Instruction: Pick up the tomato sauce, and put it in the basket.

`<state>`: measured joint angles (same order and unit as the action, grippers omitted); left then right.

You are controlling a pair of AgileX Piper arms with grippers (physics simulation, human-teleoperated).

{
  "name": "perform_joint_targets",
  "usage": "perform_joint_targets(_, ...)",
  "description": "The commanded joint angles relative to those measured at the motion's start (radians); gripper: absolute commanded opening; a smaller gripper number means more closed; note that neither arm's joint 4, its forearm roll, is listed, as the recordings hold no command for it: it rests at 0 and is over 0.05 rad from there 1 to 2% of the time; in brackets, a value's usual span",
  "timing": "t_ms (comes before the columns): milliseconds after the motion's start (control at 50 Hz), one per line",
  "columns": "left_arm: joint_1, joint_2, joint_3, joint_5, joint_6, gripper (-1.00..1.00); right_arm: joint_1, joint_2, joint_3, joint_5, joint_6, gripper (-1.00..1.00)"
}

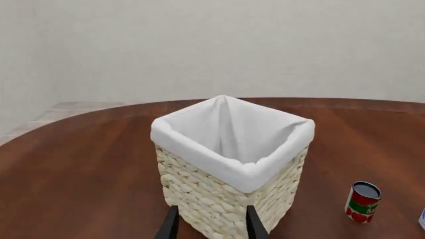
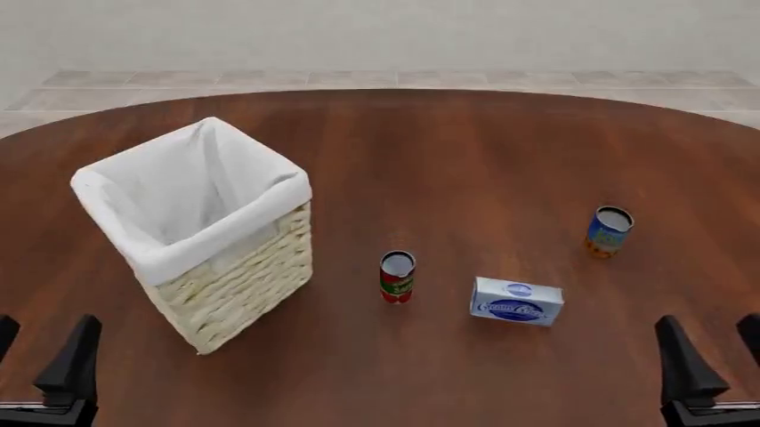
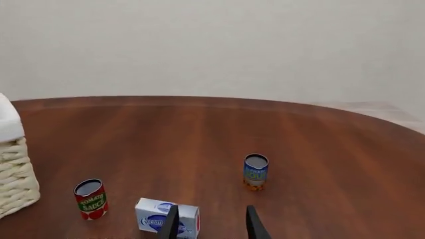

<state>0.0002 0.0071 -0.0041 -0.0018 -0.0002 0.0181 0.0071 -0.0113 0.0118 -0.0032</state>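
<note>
The tomato sauce [image 2: 397, 277], a small can with a red and green label, stands upright on the brown table, right of the basket [image 2: 238, 276]. The basket is a tall cream wicker one with a white liner, and it looks empty. My left gripper [image 2: 42, 351] is open and empty at the near left edge, in front of the basket. My right gripper [image 2: 716, 351] is open and empty at the near right edge. The left wrist view shows the left gripper [image 1: 211, 221], the basket [image 1: 219, 199] close ahead and the can [image 1: 363, 201]. The right wrist view shows the right gripper [image 3: 212, 224], the can [image 3: 91, 199] and the basket's edge [image 3: 15, 184].
A blue-and-white box [image 2: 517, 301] lies right of the tomato sauce, close ahead of my right gripper in the right wrist view [image 3: 156, 215]. A blue and orange can [image 2: 608, 231] stands further right and back, also in the right wrist view [image 3: 256, 172].
</note>
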Motion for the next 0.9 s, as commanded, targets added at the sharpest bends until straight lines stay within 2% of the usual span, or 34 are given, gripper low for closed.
perform_joint_targets(20, 0.0, 0.0, 0.0, 0.0, 0.0, 1.0, 0.036, 0.063, -0.017, -0.037, -0.005, 1.0)
perform_joint_targets(160, 0.0, 0.0, 0.0, 0.0, 0.0, 1.0, 0.08, 0.207, -0.049, -0.136, -0.021, 1.0)
perform_joint_targets(520, 0.0, 0.0, 0.0, 0.0, 0.0, 1.0, 0.217, 0.509, -0.158, -0.273, -0.056, 1.0)
perform_joint_targets(560, 0.0, 0.001, 0.0, 0.0, 0.0, 1.0, 0.232, 0.538, -0.177, -0.281, -0.066, 1.0)
perform_joint_targets(620, 0.0, 0.0, 0.0, 0.0, 0.0, 1.0, 0.252, 0.567, -0.203, -0.285, -0.049, 1.0)
perform_joint_targets(660, 0.0, 0.0, 0.0, 0.0, 0.0, 1.0, 0.282, 0.62, -0.216, -0.304, -0.071, 1.0)
perform_joint_targets(700, 0.0, 0.0, 0.0, 0.0, 0.0, 1.0, 0.283, 0.636, -0.225, -0.311, -0.054, 1.0)
perform_joint_targets(840, 0.0, 0.0, 0.0, 0.0, 0.0, 1.0, 0.333, 0.715, -0.26, -0.327, -0.072, 1.0)
perform_joint_targets(880, 0.0, 0.0, 0.0, 0.0, 0.0, 1.0, 0.356, 0.759, -0.28, -0.332, -0.059, 1.0)
perform_joint_targets(900, 0.0, 0.0, 0.0, 0.0, 0.0, 1.0, 0.363, 0.771, -0.287, -0.334, -0.071, 1.0)
